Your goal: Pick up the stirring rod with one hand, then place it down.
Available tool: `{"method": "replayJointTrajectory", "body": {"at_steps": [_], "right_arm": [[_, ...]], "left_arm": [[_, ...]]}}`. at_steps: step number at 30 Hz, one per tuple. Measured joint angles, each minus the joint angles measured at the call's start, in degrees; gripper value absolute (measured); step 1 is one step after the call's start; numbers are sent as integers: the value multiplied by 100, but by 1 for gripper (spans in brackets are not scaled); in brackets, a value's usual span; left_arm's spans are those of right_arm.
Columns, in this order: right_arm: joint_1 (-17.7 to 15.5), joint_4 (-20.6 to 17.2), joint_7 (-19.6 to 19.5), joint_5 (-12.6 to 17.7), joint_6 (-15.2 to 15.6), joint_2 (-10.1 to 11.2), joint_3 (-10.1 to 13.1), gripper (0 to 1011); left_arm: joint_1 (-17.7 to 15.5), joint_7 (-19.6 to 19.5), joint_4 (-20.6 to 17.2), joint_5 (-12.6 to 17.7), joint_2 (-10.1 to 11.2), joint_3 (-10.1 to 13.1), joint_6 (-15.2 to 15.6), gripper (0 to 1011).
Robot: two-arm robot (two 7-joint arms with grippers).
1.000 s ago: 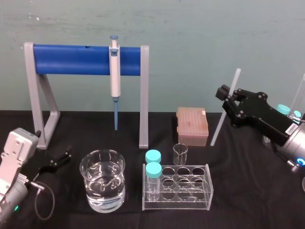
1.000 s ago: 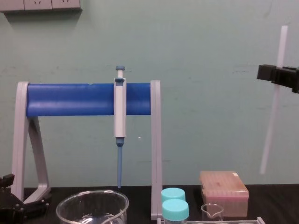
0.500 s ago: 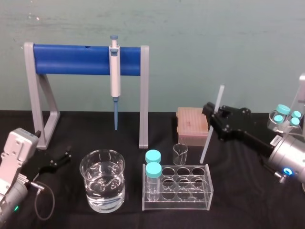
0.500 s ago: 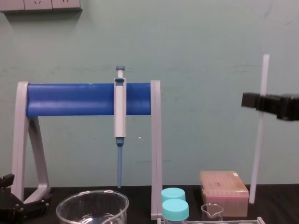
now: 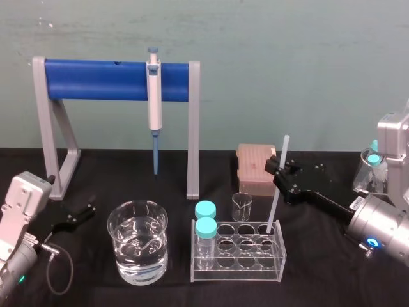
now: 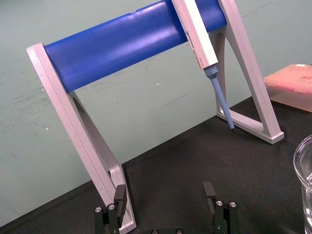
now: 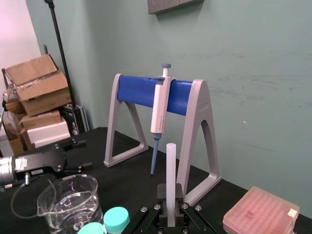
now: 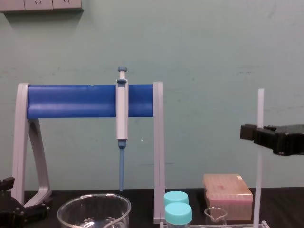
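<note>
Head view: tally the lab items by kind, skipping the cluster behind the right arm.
Beakers: 2 (large, small)
Teal-capped vials: 2
Rack: 1
Tip box: 1
Pipette: 1
Pipette stand: 1
Stirring rod: 1, held by right gripper
Total: 9
Left gripper idle beside the stand.

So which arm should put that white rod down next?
Right: the right end effector is shut on the stirring rod, held upright at the tube rack. The left end effector lies open by the pipette stand, far off.

Pale green wall [image 5: 287, 64], black tabletop [image 5: 128, 176], wall sockets [image 8: 42, 4], stacked cardboard boxes [image 7: 36, 83]
</note>
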Motion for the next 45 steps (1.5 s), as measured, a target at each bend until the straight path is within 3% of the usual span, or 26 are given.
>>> {"method": "replayJointTrajectory", "body": {"at_steps": [18, 45], "right_arm": [[56, 512, 165, -262, -367, -257, -110, 71], [38, 920, 228, -492, -439, -504, -174, 71]], "left_arm": [[0, 0, 0, 0, 0, 0, 0, 1005], [0, 0, 0, 0, 0, 0, 0, 1005]]}}
